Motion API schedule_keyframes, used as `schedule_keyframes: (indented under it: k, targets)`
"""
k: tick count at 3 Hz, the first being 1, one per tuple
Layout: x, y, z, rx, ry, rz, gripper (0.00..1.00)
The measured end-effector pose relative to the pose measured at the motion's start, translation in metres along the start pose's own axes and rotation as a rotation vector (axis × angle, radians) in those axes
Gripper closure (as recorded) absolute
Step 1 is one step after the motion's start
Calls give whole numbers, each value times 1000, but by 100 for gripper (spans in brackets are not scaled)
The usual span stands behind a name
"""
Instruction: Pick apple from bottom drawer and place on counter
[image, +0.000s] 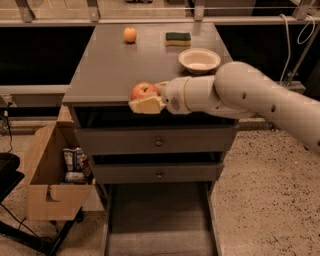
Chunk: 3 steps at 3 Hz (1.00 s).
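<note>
The red apple (143, 90) with a yellowish patch is held in my gripper (146, 98), which is shut on it. The apple hangs at the front edge of the grey counter (105, 65), just at the level of its top. My white arm reaches in from the right. The bottom drawer (157, 220) is pulled out below, and its flat grey floor shows nothing on it.
A small orange fruit (130, 34), a green and yellow sponge (178, 38) and a beige bowl (199, 60) sit at the back of the counter. Two shallower knobbed drawers (158, 142) are shut. An open cardboard box (54, 175) stands left of the cabinet.
</note>
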<state>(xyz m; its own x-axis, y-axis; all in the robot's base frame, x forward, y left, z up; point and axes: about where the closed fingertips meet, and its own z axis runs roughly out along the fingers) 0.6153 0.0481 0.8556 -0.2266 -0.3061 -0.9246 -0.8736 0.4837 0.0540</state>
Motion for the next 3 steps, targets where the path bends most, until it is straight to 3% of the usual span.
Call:
schedule_keyframes:
  k: [1,2,3]
  targets:
    - [-49,-27,-1,7,-52,24,100]
    - [-86,-63,27,-5,-111,63,100]
    - [-96,-96,85,-23,-181,124,100]
